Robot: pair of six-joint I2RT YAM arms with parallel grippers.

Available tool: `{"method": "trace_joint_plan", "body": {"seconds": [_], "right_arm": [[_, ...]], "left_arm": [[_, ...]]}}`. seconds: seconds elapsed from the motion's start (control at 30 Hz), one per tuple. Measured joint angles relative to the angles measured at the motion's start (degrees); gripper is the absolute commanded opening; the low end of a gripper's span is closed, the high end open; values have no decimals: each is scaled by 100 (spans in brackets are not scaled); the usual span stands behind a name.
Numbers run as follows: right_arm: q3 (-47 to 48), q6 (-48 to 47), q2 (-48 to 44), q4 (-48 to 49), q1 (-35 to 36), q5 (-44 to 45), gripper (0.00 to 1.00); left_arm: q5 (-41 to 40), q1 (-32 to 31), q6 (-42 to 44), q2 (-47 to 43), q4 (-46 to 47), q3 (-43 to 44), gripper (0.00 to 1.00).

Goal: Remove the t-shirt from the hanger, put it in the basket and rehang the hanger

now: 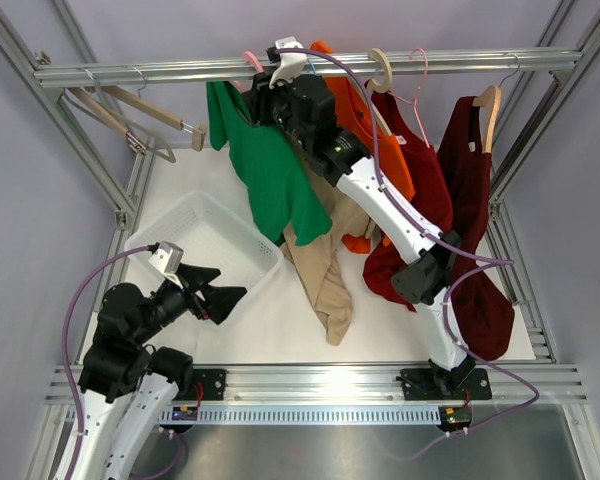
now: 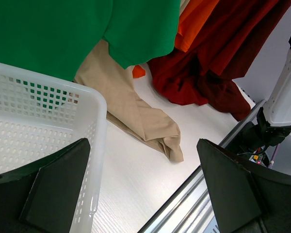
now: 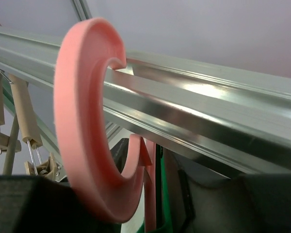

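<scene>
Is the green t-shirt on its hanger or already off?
On. The green t-shirt hangs from the pink hanger at the rail; the right gripper is at the hook.

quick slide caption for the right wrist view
Close-up of the pink hanger hook against the aluminium rail, green t-shirt just below
</scene>
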Motion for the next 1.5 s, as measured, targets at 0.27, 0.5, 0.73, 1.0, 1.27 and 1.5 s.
{"method": "trace_joint_plan", "body": {"seconds": [0.27, 0.5, 0.73, 1.0, 1.27, 1.5], "right_arm": [[-2, 9, 24, 326, -7, -15, 6], [-20, 11, 24, 400, -9, -17, 0], [-809, -9, -271, 1158, -9, 13, 0], [-2100, -96, -1086, 1764, -2, 61, 0], [-3309, -48, -1738, 2398, 2, 118, 0], [-4511, -74, -2382, 2774, 168, 256, 0]], "left_arm": [[2, 0, 0, 0, 0, 0, 99], [20, 0, 2, 0, 2, 0, 99], [20, 0, 0, 0, 7, 0, 99], [20, 0, 0, 0, 28, 0, 99], [20, 0, 0, 0, 33, 0, 99], [46, 0, -22, 85, 44, 0, 99]]}}
